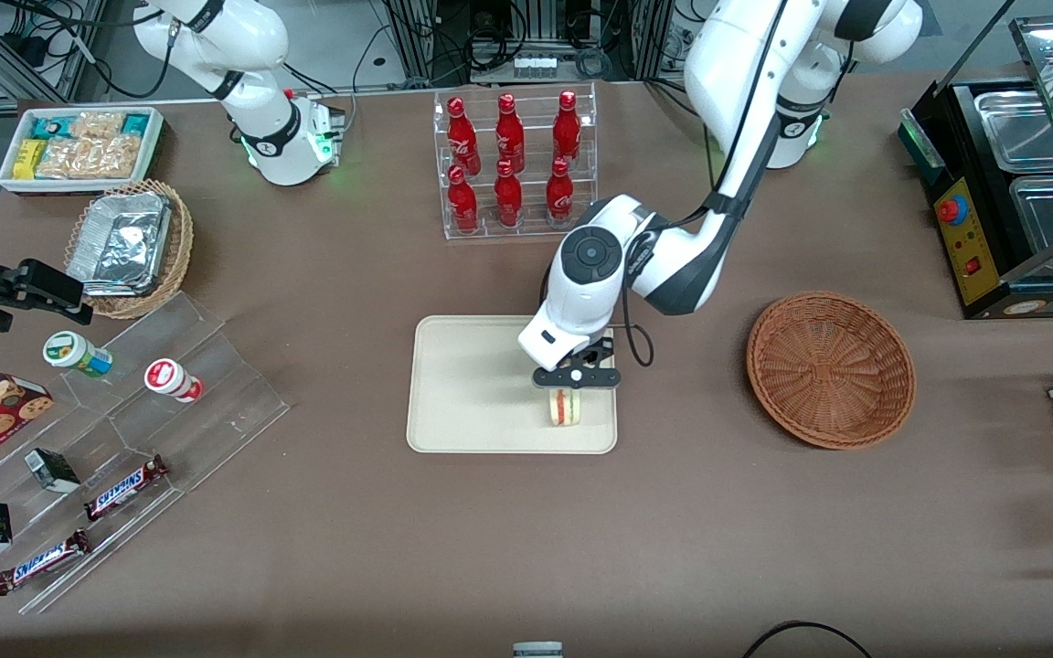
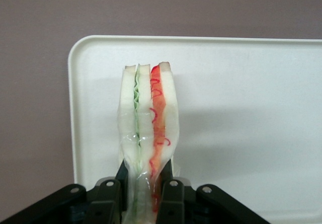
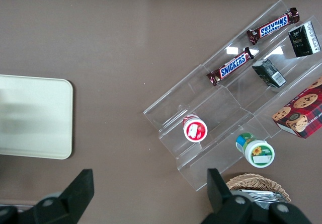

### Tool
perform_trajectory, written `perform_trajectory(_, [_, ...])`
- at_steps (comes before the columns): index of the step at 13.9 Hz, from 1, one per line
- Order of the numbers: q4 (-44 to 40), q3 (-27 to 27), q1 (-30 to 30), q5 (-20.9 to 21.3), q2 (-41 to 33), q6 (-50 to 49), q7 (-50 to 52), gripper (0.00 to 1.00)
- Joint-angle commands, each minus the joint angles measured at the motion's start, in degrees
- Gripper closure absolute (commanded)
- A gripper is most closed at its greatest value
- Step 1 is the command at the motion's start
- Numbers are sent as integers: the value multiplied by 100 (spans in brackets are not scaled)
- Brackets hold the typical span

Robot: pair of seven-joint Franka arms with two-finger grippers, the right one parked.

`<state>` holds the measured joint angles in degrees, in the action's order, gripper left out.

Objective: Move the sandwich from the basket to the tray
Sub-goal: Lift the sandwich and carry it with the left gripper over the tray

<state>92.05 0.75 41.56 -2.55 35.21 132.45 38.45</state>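
Front view: black two-finger tool [image 1: 576, 385] clamps pale triangular sandwich wedge [image 1: 566, 407].
Relation: sandwich at tool's 6 o'clock, above cream rectangular tray [image 1: 462, 402].

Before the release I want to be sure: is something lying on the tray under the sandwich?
Nothing visible. The claw is shut on the sandwich over the tray, and the tray surface around it is bare.

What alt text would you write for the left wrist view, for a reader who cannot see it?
The pincer is shut on a wrapped sandwich, held on edge over the cream tray. Green filling and red-orange filling run along the cut edge of the white bread. The brown table shows around the tray's rounded corner.
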Motion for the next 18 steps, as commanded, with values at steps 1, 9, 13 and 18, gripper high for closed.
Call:
perform_trajectory(1, [59, 57, 124, -105, 91, 272, -92, 72])
perform_trajectory(9, [85, 57, 90, -105, 258, 378, -127, 56])
perform_trajectory(13, [68, 57, 89, -105, 241, 325, -66, 0])
perform_trajectory(18, [-2, 92, 54, -87, -259, -288, -22, 0])
